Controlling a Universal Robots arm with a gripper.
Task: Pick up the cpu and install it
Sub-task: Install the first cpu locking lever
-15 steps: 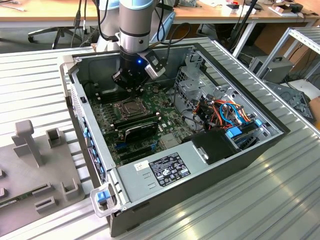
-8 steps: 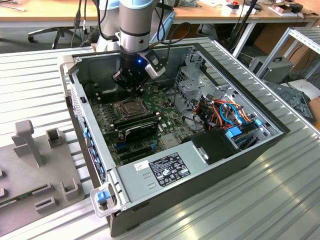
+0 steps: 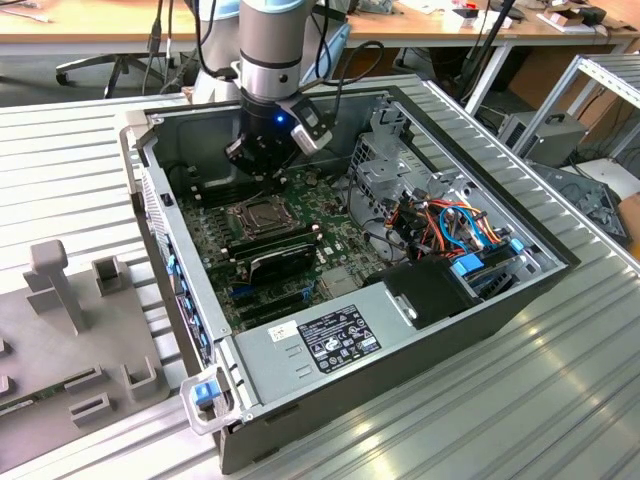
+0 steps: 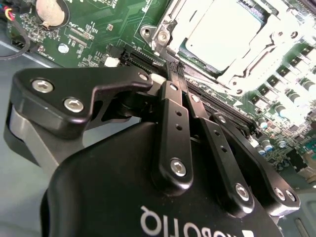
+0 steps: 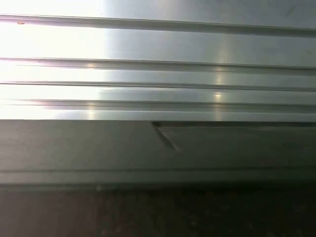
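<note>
Second wrist view: cpu (image 4: 217,37) beyond gripper (image 4: 173,74)

I see strong white glare on the ribbed silver metal table (image 5: 148,44) in the first wrist view, brightest at ten o'clock, dark at six o'clock.

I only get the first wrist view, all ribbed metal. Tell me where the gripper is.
Observer: In the exterior view, the gripper hangs inside the open computer case, over the motherboard, close beside the socket.
Operator: Report the cpu.
Observer: In the second wrist view, the cpu lies flat inside the socket's metal frame, not in the gripper.
Operator: Now the grip state.
Observer: In that same view the fingers are closed together, with nothing between them.
</note>
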